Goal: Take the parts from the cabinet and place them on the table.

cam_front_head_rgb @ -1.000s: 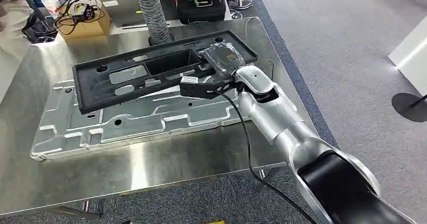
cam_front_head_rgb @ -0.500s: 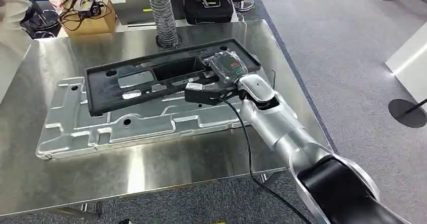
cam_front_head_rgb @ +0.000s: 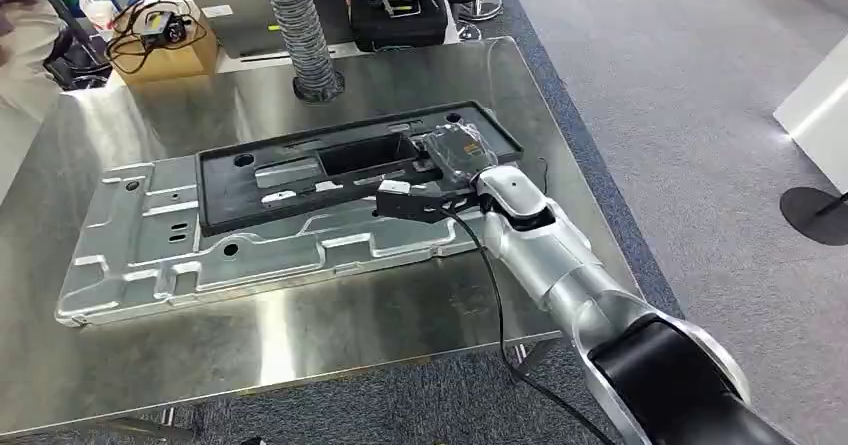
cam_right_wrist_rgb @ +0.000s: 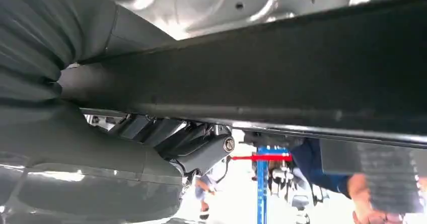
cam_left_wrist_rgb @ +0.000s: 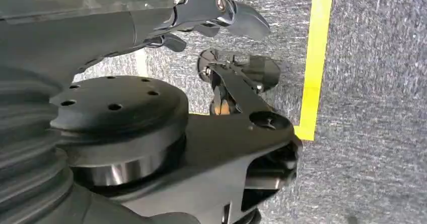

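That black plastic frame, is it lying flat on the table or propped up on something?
The black plastic frame is partly over the silver metal panel, and the right robot hand holds its right end. Whether that end touches down, or the frame rests on anything at all, I cannot tell.

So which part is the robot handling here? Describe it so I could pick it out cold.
On the steel table lies a pale stamped metal panel. Partly over that panel is the black plastic frame, with the right hand at its near right end. It is the only long, black part with a rectangular recess.
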{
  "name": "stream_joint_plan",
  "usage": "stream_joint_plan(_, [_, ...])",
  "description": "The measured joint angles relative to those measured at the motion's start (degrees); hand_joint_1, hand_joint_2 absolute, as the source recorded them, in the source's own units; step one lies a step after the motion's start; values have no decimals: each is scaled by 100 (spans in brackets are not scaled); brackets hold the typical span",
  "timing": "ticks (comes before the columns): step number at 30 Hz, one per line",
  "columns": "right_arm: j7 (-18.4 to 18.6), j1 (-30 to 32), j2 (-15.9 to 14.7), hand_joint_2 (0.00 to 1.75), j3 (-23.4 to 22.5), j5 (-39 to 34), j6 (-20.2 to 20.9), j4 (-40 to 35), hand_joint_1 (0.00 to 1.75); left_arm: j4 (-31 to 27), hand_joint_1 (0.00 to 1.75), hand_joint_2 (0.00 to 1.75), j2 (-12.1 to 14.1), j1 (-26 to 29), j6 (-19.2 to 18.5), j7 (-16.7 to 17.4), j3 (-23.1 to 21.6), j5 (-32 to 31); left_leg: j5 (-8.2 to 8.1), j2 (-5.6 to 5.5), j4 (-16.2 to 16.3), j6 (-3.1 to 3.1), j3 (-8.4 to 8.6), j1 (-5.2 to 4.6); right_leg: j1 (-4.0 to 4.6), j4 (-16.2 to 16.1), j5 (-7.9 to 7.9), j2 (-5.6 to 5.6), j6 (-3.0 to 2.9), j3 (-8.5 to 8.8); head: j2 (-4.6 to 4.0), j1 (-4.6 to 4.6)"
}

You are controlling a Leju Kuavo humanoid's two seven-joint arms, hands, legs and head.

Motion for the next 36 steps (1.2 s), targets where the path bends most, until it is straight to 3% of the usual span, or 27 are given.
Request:
stream_joint_plan(3, [-4,3,2,175,-11,-2,-4,28,175,0,0,175,2,-9,0,-2,0,0,745,3,-1504,66,711,-1,1,38,-47,16,37,30,0,0])
stream_joint_plan(4, [-4,0,2,175,-18,-2,-15,33,175,0,0,175,2,-13,0,-2,0,0,649,-1,-1639,88,822,-34,48,62,-63,20,67,15,-2,2])
stream_joint_plan(7, [-11,10,4,175,-26,-4,-24,68,175,0,0,175,4,-9,-2,-7,0,0,657,-15,-1655,155,787,-39,29,46,-47,22,137,8,-2,2])
stream_joint_plan(9, [-11,7,2,175,-35,-7,-22,78,175,0,0,175,-2,-9,-2,-7,0,0,707,-1,-1731,241,822,12,16,102,-118,23,203,-7,-2,0])
stream_joint_plan(10, [-11,0,2,175,-42,-9,-24,96,175,0,0,175,-4,-13,-2,-9,0,2,711,0,-1742,269,822,10,24,320,-278,13,228,-107,0,26])
stream_joint_plan(12, [-9,23,4,175,-57,-9,-50,164,175,0,0,175,-2,-19,-2,-15,0,9,709,2,-1741,286,822,9,2,1224,-719,8,269,-520,-2,24])
stream_joint_plan(13, [-7,51,2,175,-65,-9,-63,233,175,0,0,175,0,-14,-2,-24,0,15,706,2,-1737,290,820,9,-2,1652,-866,6,283,-730,-2,28])
stream_joint_plan(14, [0,94,2,175,-72,-7,-72,297,175,0,0,175,2,-3,-2,-26,0,24,704,-1,-1731,292,822,9,-14,1888,-881,5,292,-848,-2,29])
stream_joint_plan(15, [13,132,2,175,-87,-7,-79,365,175,0,0,175,2,7,-4,-31,0,26,700,-6,-1723,295,823,9,-31,1787,-752,4,294,-819,-2,33])
stream_joint_plan(16, [26,151,2,175,-98,-7,-83,415,175,0,0,175,2,12,-7,-41,2,43,692,-15,-1712,286,823,10,-40,1454,-537,0,287,-668,-2,29])
stream_joint_plan(18, [26,153,11,175,-109,-7,-107,465,175,0,0,175,2,14,-24,-44,2,57,667,-18,-1679,249,828,10,-45,384,-37,-8,255,-162,0,28])
stream_joint_plan(19, [26,153,11,175,-120,-7,-131,490,175,0,0,175,2,14,-26,-44,2,59,649,-18,-1670,218,811,-10,-27,126,-76,-13,230,-24,-2,26])
stream_joint_plan(22, [35,190,46,175,-146,-4,-153,590,175,0,0,175,11,30,-50,-131,6,59,652,-12,-1686,127,818,-19,16,103,-63,3,153,-47,0,20])
stream_joint_plan(24, [35,212,68,175,-164,0,-153,654,175,0,0,175,15,30,-98,-219,7,59,604,-7,-1658,57,789,4,-28,32,-15,-5,66,-17,0,22])
stream_joint_plan(26, [35,209,112,175,-177,9,-151,702,175,0,0,175,15,40,-127,-262,7,59,278,1,-1156,13,594,6,-22,17,-12,-9,18,-9,-2,9])
stream_joint_plan(28, [33,230,142,175,-179,9,-144,761,175,0,0,175,15,41,-142,-289,7,59,-155,0,-160,-22,132,8,-6,20,-21,-11,1,-8,-2,11])
stream_joint_plan(29, [33,248,151,175,-179,9,-140,789,0,0,0,175,15,46,-142,-308,7,61,-210,1,125,-26,-11,9,0,23,-23,-14,-2,-7,-2,13])
stream_joint_plan(30, [33,269,153,175,-181,9,-138,822,0,0,0,175,17,55,-138,-326,7,63,-123,1,123,-22,-23,9,1,29,-26,-13,-2,-4,-2,15])
stream_joint_plan(31, [29,277,160,175,-186,9,-138,846,0,0,0,175,17,61,-125,-343,7,66,71,1,-150,-13,97,9,1,37,-32,-11,-1,-1,0,11])
stream_joint_plan(33, [18,274,194,175,-194,9,-136,885,0,0,0,175,22,59,-101,-367,9,66,610,4,-1206,31,609,9,2,66,-60,5,24,17,-2,13])
stream_joint_plan(34, [13,274,203,175,-203,9,-136,894,0,0,0,175,26,57,-96,-367,9,66,634,3,-1553,69,770,4,5,74,-78,8,46,13,-2,13])
stream_joint_plan(36, [7,264,216,175,-227,11,-133,922,0,0,0,175,26,54,-87,-374,15,68,612,-9,-1624,115,808,-27,37,93,-64,12,104,-19,-2,24])
